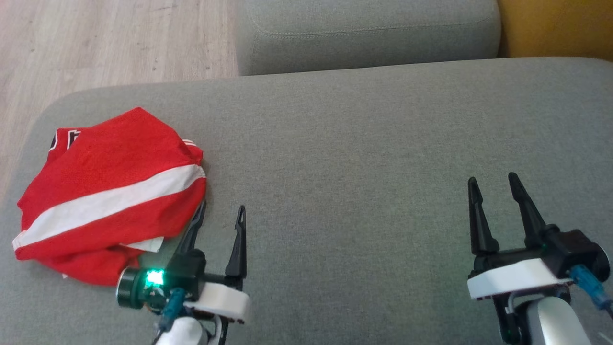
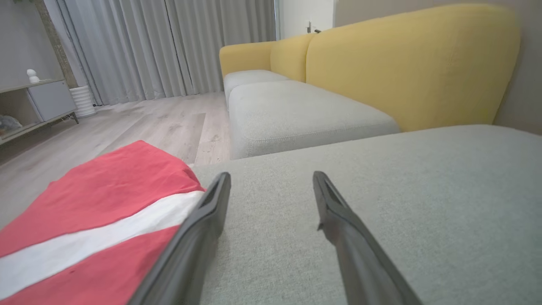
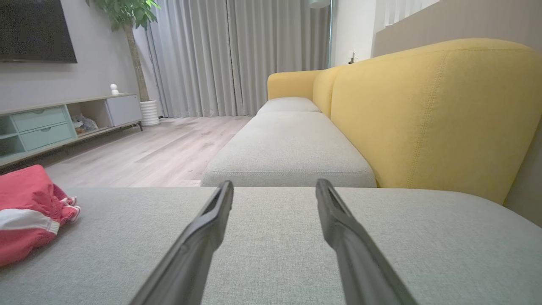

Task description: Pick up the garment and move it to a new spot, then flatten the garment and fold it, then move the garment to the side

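Left end effector [image 1: 222, 207] pointed forward, jaws spread, just beside the red garment [image 1: 110, 196] (white-striped), right end effector [image 1: 493, 178] likewise open, empty, well apart.

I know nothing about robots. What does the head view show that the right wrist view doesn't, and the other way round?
Head view's extras: the left pincer, open right by the garment, its green light, and the dark lettering on the garment's far corner.
Right wrist view's extras: the television, the potted plant, the curtains and the low cabinet.
Shared: the red garment with its white stripe, the grey cushion, the wooden floor and the open right pincer.
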`<state>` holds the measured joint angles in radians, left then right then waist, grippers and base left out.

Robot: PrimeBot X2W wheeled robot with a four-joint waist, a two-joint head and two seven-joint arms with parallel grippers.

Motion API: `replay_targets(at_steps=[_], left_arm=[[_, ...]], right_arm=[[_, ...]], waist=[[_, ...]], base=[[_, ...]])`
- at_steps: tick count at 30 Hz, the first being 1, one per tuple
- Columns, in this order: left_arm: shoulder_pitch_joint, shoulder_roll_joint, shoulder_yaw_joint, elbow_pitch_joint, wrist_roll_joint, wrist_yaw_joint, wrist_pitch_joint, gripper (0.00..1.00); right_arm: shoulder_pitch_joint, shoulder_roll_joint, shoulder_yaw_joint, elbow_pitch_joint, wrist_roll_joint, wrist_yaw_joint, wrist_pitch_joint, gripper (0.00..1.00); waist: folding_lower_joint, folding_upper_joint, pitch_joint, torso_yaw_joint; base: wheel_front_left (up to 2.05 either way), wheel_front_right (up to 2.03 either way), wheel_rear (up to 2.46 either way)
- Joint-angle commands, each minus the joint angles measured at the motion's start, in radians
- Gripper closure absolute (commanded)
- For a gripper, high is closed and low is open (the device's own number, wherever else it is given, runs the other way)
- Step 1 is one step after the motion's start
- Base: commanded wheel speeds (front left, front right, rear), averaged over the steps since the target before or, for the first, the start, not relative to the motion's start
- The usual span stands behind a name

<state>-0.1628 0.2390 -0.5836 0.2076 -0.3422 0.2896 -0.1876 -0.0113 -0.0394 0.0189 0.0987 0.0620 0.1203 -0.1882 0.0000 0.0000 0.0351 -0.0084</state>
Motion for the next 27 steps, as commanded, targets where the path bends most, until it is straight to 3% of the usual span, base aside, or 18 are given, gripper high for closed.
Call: replay_targets(at_steps=[1, 9, 17, 27], left_arm=[[-0.049, 0.005, 0.031, -0.045, 0.005, 0.001, -0.014, 0.0], [0.026, -0.059, 0.163, -0.104, -0.068, -0.074, -0.038, 0.0], [0.075, -0.114, 0.239, -0.084, 0.023, -0.161, -0.061, 0.0], [0.088, -0.158, 0.295, -0.067, 0.131, -0.217, -0.074, 0.0]], right_arm=[[-0.044, -0.009, 0.019, -0.039, -0.004, 0.008, -0.013, 0.0], [-0.032, -0.01, 0.014, -0.011, 0.11, 0.009, -0.037, 0.0], [-0.026, -0.01, 0.028, 0.036, 0.132, 0.01, -0.061, 0.0], [-0.031, -0.011, 0.034, 0.044, 0.093, 0.01, -0.074, 0.0]], waist=[[0.0, 0.0, 0.001, -0.001], [0.0, 0.0, 0.003, -0.004], [0.0, 0.0, -0.006, -0.005], [0.0, 0.0, -0.008, -0.005]], base=[[0.0, 0.0, 0.0], [0.0, 0.0, 0.0], [0.0, 0.0, 0.0], [0.0, 0.0, 0.0]])
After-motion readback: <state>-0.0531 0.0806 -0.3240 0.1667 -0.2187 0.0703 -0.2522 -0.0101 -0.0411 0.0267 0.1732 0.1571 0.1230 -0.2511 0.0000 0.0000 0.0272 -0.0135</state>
